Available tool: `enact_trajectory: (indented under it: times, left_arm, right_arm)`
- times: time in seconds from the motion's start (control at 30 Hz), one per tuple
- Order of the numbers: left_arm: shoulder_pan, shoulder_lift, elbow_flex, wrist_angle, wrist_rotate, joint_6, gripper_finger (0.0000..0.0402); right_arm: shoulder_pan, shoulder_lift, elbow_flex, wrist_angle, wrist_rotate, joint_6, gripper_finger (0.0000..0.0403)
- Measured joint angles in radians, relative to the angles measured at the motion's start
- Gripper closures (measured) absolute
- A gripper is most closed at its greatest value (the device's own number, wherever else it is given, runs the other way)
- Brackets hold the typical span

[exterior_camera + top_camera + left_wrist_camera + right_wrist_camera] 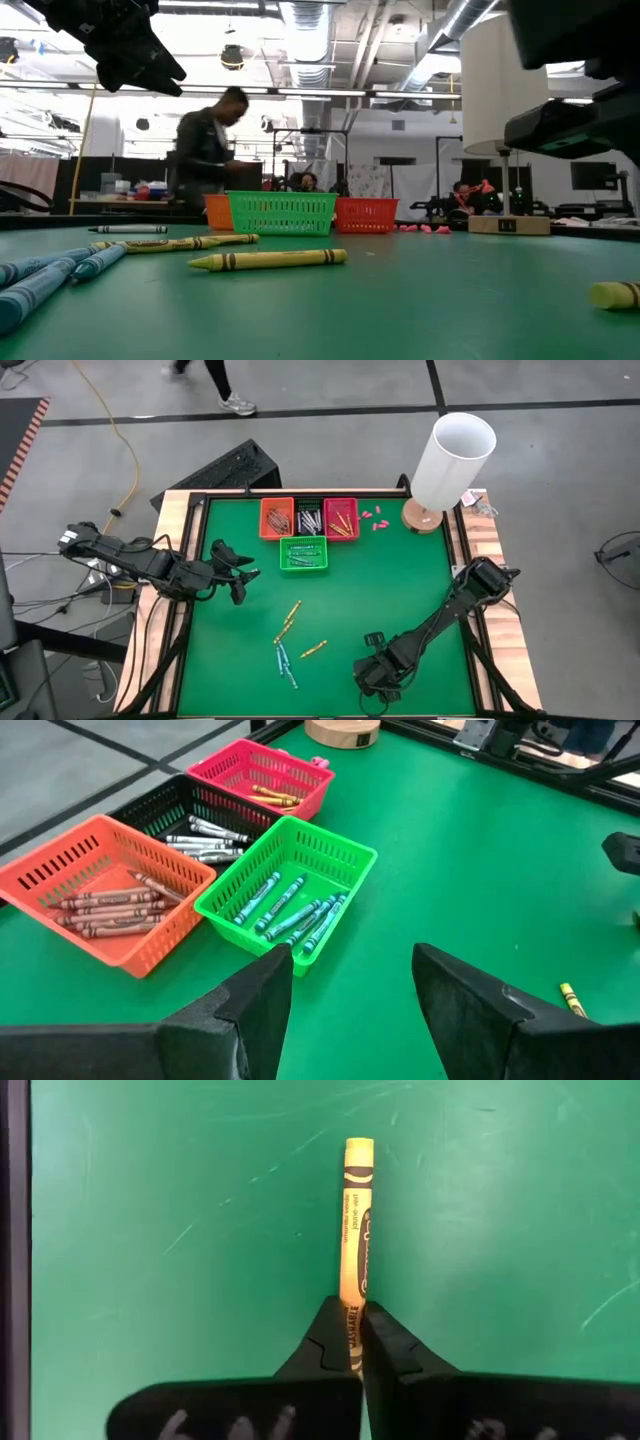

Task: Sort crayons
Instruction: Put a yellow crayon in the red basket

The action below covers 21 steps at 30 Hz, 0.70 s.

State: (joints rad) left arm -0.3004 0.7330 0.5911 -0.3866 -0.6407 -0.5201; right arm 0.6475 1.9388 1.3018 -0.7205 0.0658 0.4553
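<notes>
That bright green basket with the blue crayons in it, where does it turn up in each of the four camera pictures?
High view: the green basket sits just in front of the row of three baskets, top centre.
Low view: centre, far across the table.
Left wrist view: centre-left, blue crayons inside.
Right wrist view: not in it.
Shared landmark: the orange basket beside it.

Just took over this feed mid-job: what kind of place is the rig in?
Probably a robotics lab or workshop: exposed ceiling ducts, workbenches with gear behind the green table, taped concrete floor, and a person walking past.
</notes>
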Motion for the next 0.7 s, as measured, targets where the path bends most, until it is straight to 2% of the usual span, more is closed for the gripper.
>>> enact_trajectory:
  times: [0.13,0.33,0.7]
  left_arm:
    - [0.0,0.0,0.0,0.0,0.0,0.0,0.0204]
    - [0.0,0.0,0.0,0.001,0.002,-0.012,0.0204]
    - [0.0,0.0,0.0,0.0,0.003,-0.015,0.0204]
  right_arm:
    - [-0.021,0.006,0.04,-0.031,0.017,-0.02,0.04]
    - [-0.056,0.008,0.094,-0.098,0.15,-0.063,0.04]
    - [-0.114,0.005,0.116,-0.147,0.154,-0.142,0.04]
